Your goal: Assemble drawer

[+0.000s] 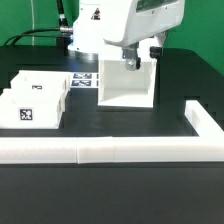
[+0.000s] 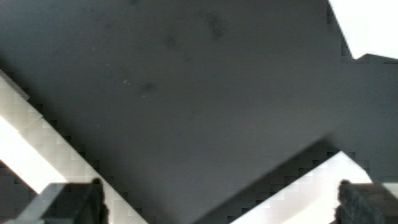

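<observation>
My hand (image 1: 136,62) hangs spread wide, gripping nothing, over the table by the drawer housing (image 1: 125,88) at mid-desk (image 1: 120,190); both trays (image 1: 35,100) sit near the edge on the exterior view's left

A matte black table (image 1: 120,190) fills the exterior view from the lower edge to past the middle, evenly lit, with a faint pale sheen low in the frame. Behind it a flat green backdrop (image 1: 196,40) closes the upper right and upper left corners, and a dark cable (image 1: 30,38) curves across the green at upper left. In the wrist view the tabletop looks dark with slight dull smudges.
</observation>
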{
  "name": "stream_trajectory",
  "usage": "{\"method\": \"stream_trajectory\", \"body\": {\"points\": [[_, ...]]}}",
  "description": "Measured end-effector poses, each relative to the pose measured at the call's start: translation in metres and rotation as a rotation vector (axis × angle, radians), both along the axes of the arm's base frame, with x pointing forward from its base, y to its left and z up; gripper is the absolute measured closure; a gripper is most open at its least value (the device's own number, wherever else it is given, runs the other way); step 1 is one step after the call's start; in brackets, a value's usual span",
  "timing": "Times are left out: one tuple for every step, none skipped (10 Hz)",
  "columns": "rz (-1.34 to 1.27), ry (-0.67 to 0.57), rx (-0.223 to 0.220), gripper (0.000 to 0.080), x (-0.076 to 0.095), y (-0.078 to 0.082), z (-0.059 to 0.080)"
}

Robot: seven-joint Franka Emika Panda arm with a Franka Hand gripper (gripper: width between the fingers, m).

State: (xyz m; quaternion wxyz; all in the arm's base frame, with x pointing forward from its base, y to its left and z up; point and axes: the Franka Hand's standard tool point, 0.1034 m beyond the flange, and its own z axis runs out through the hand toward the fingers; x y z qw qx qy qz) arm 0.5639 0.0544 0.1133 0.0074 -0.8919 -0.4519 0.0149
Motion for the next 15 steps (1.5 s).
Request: {"method": "stream_trajectory", "body": {"points": [[0.0,0.0,0.0,0.015,0.0,0.0,0.0],[0.0,0.0,0.0,0.015,0.0,0.0,0.0],[0.0,0.0,0.0,0.015,0.0,0.0,0.0],[0.0,0.0,0.0,0.015,0.0,0.0,0.0],[0.0,0.001,0.0,0.015,0.0,0.0,0.0],[0.0,0.0,0.0,0.015,-0.001,0.0,0.0],[-0.105,-0.025,-0.001,0.015,-0.01,0.003,0.005],[-0.186,-0.027,-0.009,0.015,-0.033,0.004,0.012],[-0.281,-0.023,-0.032,0.015,-0.051,0.01,0.021],[-0.333,-0.026,-0.039,0.015,-0.063,0.02,0.028],[-0.342,-0.031,-0.04,0.015,-0.073,0.023,0.03],[-0.338,-0.029,-0.04,0.015,-0.073,0.022,0.029],[-0.338,-0.027,-0.04,0.015,-0.073,0.022,0.028],[-0.338,-0.026,-0.04,0.015,-0.073,0.022,0.027],[-0.356,-0.032,-0.038,0.015,-0.072,0.02,0.028]]}}
